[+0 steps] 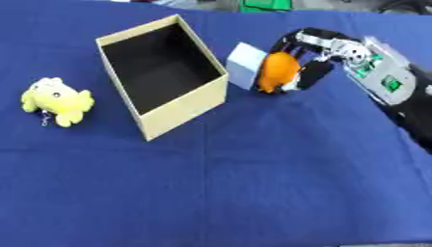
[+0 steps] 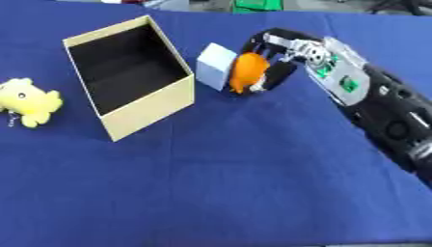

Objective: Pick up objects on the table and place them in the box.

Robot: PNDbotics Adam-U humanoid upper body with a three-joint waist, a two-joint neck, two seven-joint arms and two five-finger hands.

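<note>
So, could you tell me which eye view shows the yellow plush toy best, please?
The left eye view: there the yellow plush toy lies whole on the blue cloth, to the left of the box, with cloth showing all around it. In the right eye view it sits against the picture's left edge, which clips its side.

Blue cloth [image 1: 253, 183] spread flat across nearly the whole view, faintly creased, reaching both sides and the near edge. Beyond its far edge, a green shape [image 1: 266, 5], cut off at the top, beside grey floor [image 2: 173, 5].
</note>
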